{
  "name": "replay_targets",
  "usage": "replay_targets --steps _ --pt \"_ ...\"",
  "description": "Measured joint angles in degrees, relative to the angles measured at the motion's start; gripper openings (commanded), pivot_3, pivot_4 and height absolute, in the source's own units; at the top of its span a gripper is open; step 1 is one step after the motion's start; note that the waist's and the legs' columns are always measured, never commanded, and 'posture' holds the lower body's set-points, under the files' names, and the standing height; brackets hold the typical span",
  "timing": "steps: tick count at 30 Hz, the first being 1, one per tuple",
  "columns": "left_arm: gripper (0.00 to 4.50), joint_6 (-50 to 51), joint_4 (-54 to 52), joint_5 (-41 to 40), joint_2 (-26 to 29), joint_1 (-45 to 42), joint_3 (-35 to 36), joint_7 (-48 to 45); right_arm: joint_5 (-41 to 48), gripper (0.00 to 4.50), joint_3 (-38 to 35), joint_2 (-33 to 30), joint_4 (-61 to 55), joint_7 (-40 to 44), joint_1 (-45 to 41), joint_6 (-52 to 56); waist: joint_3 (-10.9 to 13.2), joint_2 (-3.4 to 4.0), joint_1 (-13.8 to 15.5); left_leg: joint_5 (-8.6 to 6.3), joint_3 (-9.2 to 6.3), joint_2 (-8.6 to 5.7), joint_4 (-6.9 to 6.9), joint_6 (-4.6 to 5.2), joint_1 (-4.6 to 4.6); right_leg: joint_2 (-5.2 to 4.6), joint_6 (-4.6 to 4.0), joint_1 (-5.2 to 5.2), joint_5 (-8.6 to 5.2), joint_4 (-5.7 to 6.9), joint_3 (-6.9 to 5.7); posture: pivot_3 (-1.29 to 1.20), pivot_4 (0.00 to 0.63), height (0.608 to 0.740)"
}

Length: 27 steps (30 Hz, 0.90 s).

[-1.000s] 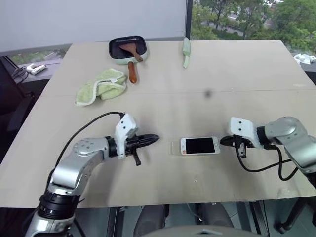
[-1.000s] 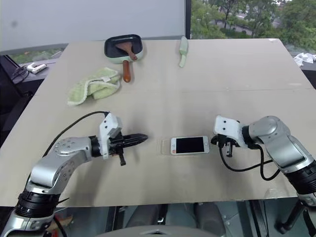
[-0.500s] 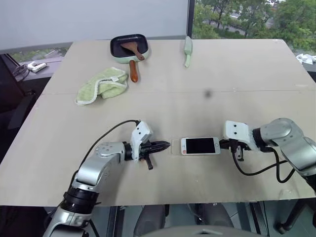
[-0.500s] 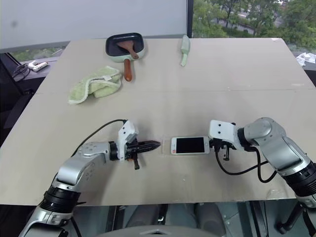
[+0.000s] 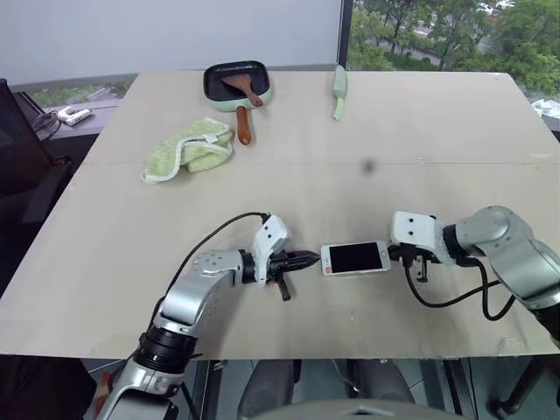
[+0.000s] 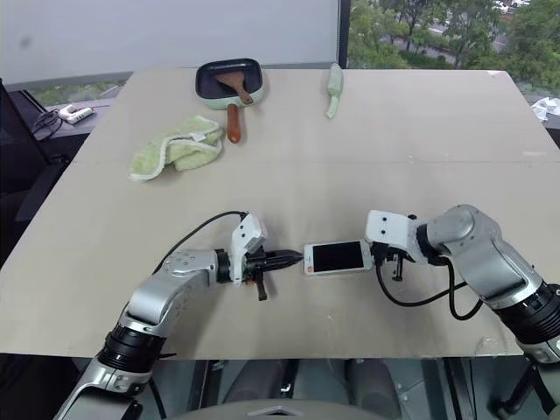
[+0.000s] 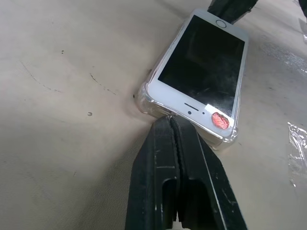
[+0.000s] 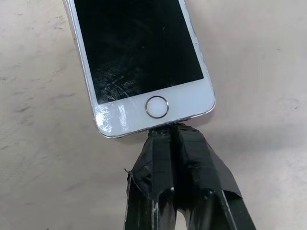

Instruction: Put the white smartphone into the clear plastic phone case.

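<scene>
Left eye view has the matte beige table (image 5: 289,175) carrying the white smartphone (image 5: 354,258), glossy and round-cornered, sitting in the thin clear plastic phone case (image 7: 144,103). Left pincer (image 5: 308,259) and right pincer (image 5: 404,254), both together, butt opposite ends; press evenly inward, judging corners unseated

Phone (image 7: 201,67): glossy black glass w/ fine scratches, white bezel, sitting in a clear shiny plastic case (image 7: 144,101). Table (image 5: 394,140) matt beige, lightly scuffed. Gripper fingers (image 8: 163,167) matt black; towel (image 5: 188,149) fluffy green cloth.
</scene>
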Motion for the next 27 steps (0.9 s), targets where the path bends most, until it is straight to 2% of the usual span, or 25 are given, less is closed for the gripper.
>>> replay_targets --steps 7,13,27 --pt "0.00 0.1 0.0 -0.1 0.1 0.0 0.2 -0.2 1.5 0.10 -2.9 -0.4 0.3 -0.2 1.8 -0.8 0.0 0.00 0.0 0.12 -0.02 -0.02 0.00 -0.21 -0.02 -0.02 0.00 0.00 0.00 0.00 -0.01 0.00 0.150 0.740" --pt "0.00 0.1 -0.2 -0.9 1.4 0.3 0.6 -1.2 5.7 0.10 -8.6 -4.6 -1.0 0.2 7.8 -0.8 0.0 0.00 -0.1 0.12 -0.04 -0.02 -0.08 -0.21 -0.04 -0.06 0.00 -0.04 0.00 0.00 -0.04 0.00 0.150 0.740" --pt "0.00 0.3 -0.3 -0.9 1.1 0.3 0.6 -1.0 6.0 0.10 -4.2 -2.5 -4.7 -2.4 6.5 2.2 0.0 0.00 -0.2 0.12 -0.02 -0.01 -0.06 -0.21 -0.03 0.00 0.00 -0.09 0.00 0.11 -0.01 0.00 0.150 0.740"
